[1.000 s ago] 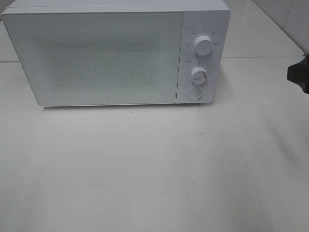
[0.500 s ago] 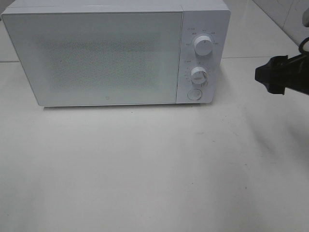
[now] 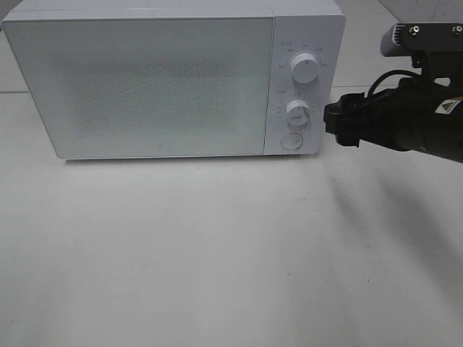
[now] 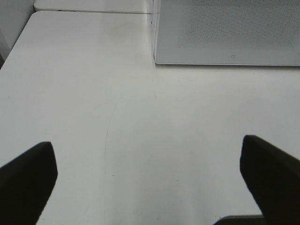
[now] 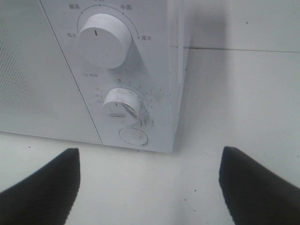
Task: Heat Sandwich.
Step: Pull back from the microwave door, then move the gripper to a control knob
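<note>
The microwave (image 3: 173,79) sat closed up and the sandwich wasn't in any view, so no idea where it was. Right gripper (image 5: 150,187) hung with jaws spread wide and empty, control panel (image 5: 150,61) straight ahead of them; left gripper (image 4: 150,183) was just as wide over the table (image 4: 93,93). Guessing the step was getting at the controls, so next it'd need to line up on the timer knob (image 5: 123,107) or the little round button (image 5: 133,136) under it.
</note>
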You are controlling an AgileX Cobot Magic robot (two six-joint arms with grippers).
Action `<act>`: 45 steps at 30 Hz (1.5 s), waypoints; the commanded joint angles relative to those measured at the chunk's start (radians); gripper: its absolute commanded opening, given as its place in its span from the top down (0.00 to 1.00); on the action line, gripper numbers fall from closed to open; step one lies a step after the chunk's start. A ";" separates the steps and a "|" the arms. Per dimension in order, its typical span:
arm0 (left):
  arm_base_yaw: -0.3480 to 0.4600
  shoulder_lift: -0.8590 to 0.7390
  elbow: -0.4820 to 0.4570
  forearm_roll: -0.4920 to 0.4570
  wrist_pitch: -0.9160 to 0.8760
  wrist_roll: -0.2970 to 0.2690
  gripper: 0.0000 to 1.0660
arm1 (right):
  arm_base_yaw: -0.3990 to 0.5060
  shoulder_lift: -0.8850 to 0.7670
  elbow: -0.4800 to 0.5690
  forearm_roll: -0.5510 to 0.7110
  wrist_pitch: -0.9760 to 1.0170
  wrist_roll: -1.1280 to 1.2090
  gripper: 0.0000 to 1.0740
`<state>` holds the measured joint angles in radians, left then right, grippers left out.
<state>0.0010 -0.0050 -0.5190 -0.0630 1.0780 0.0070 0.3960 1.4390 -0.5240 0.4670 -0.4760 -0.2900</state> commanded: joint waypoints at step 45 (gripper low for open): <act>0.002 -0.022 0.004 -0.001 -0.003 -0.007 0.07 | 0.310 0.463 -0.141 0.326 -0.652 0.023 0.29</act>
<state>0.0010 -0.0050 -0.5190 -0.0630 1.0780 0.0070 0.7120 1.8910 -0.6460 0.8040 -1.1110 -0.2760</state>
